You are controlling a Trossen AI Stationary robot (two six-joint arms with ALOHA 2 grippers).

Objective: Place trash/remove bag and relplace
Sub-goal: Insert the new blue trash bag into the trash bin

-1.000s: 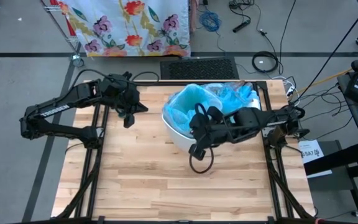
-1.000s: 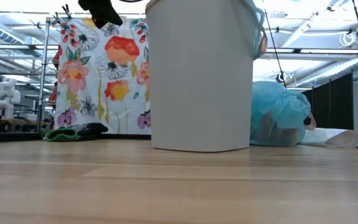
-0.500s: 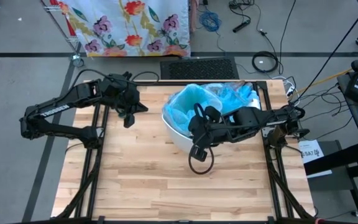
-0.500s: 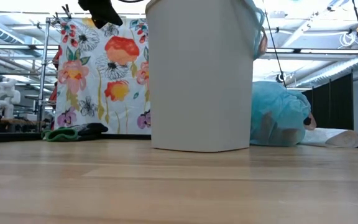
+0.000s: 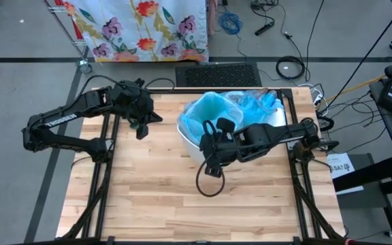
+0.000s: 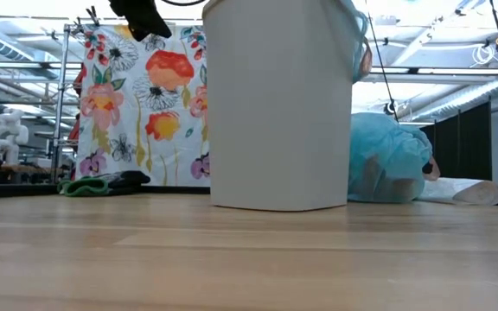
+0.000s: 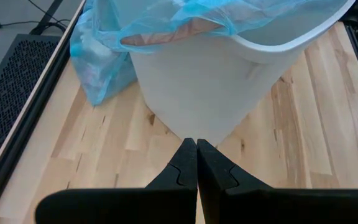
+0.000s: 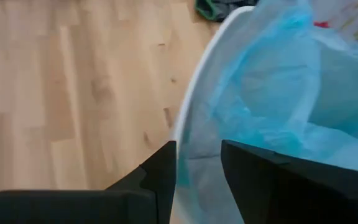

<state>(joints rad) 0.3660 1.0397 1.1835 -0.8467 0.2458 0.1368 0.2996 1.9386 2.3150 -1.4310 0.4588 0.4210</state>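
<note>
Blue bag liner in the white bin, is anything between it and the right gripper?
Nothing visible. The right gripper is open at the rim of the white bin, the blue bag liner directly ahead of it. The left gripper waits shut, farther left.

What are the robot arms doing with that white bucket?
It is a white trash bin lined with a blue bag. The right gripper is open, its fingers straddling the bin's rim. The left gripper waits shut off to the side. A second blue bag lies on the table behind the bin.
</note>
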